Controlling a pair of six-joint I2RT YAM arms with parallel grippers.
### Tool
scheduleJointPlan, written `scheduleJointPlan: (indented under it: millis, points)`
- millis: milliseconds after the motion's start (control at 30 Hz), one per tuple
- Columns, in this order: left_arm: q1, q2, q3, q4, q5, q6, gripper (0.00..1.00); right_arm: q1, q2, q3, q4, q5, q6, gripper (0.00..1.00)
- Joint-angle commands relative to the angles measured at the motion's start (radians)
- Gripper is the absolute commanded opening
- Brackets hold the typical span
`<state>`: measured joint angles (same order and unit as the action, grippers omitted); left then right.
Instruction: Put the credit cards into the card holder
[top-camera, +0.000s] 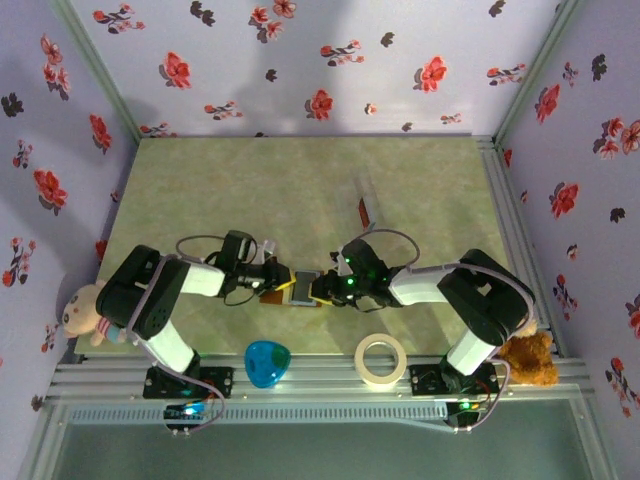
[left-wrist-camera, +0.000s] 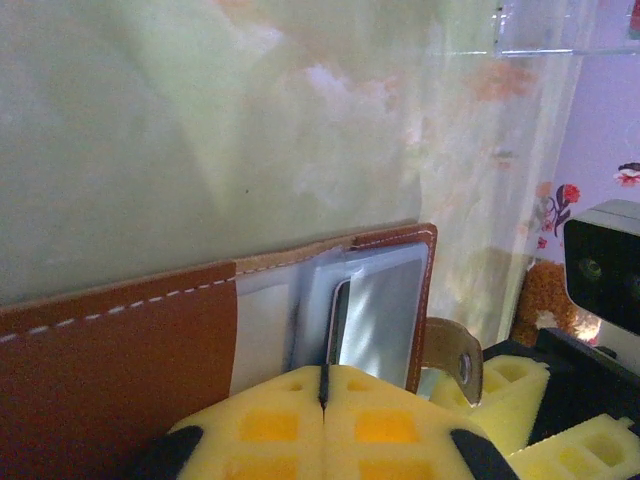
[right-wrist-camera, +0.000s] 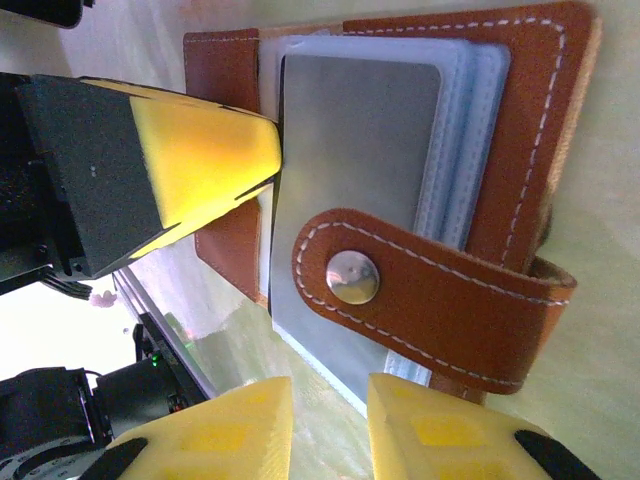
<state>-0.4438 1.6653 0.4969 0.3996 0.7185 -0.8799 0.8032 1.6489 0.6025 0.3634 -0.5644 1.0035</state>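
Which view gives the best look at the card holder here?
Right wrist: the card holder is open, its sleeves, a grey card and snap tab all plain. Left wrist catches it low and at a slant, with the left pincer shut on that card. Top external has it tiny and half hidden.

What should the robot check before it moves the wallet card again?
1. Left gripper shut on the grey card: ok.
2. Card holder open: ok.
3. Card lined up with a clear sleeve: cannot tell.
4. Closing tab out of the way: not ok; in the right wrist view it crosses the card.
5. Right gripper gripping the holder: cannot tell.
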Motion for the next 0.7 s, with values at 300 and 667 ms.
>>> scheduleJointPlan:
  millis: [300,667]
  points:
    - [0.014,0.037,-0.068,0.093,-0.015,-0.079,0.00,0.005,0.026,0.039,-0.049,0.016,-0.020,0.34]
    - [0.018,0.038,-0.103,0.261,0.027,-0.173,0.00,0.001,0.022,0.041,-0.062,0.022,-0.024,0.38]
